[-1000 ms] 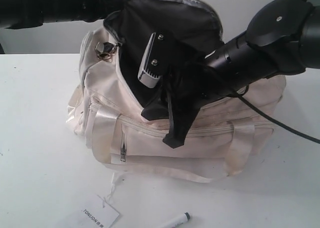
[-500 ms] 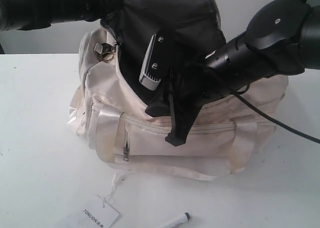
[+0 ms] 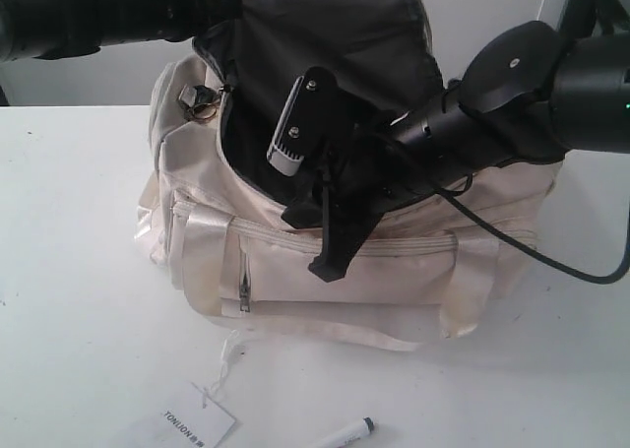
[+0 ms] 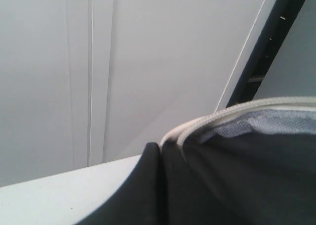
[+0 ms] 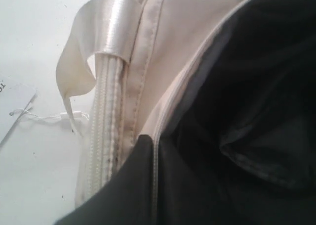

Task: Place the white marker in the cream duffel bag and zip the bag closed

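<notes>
Change: over the last second the cream duffel bag (image 3: 394,281) has slid a little toward the left arm's side, and its top flap (image 3: 335,34) now stands higher, so the black-lined mouth gapes wider.
Meaning for task: the opening step looks nearly done, but nothing has gone in yet and zipping is still to come.
White marker (image 3: 346,434): lies on the tabletop (image 3: 79,300) in front of the bag, well apart from it and near the paper tag (image 3: 187,426). It has not moved and neither claw touches it.
Right claw (image 3: 328,256): clenched almost fully. The wrist view shows the front rim of the bag's mouth running in between its fingers (image 5: 123,185), so it is pinching that rim and moving it slightly back and down.
Left claw (image 4: 159,151): fingers pressed together at the piped edge of the flap, apparently gripping it and holding it up.
Next need: one claw must let go of the bag to fetch the marker, and the freed edge may sag back.
</notes>
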